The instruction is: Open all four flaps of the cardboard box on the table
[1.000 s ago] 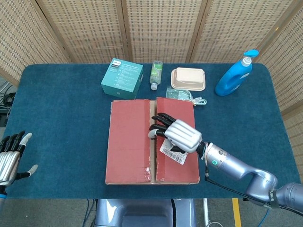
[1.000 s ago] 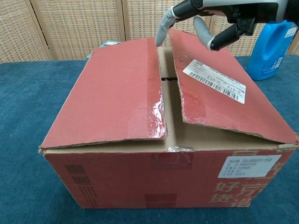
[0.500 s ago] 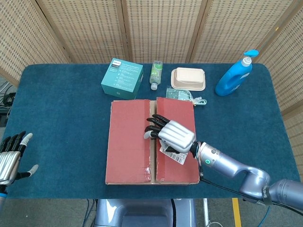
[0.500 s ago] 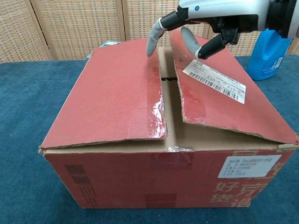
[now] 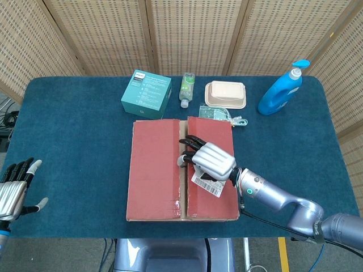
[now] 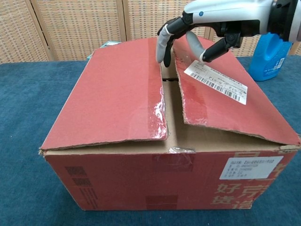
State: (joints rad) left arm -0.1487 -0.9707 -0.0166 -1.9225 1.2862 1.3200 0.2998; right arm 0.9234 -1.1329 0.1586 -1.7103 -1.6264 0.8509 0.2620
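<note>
The box (image 5: 182, 169) sits in the middle of the head view, its long side running from top to bottom of the frame. The chest view shows that the two top flaps (image 6: 117, 94) lie a bit raised, with a gap between them. There the right hand (image 6: 197, 35) has its fingers (image 6: 164, 44) curled down into that gap, with the right flap's inner edge between them and the thumb. Half a second ago those fingers were over the left flap. Only the head view shows the left hand (image 5: 12, 190), at the lower left, fingers apart and holding nothing.
</note>
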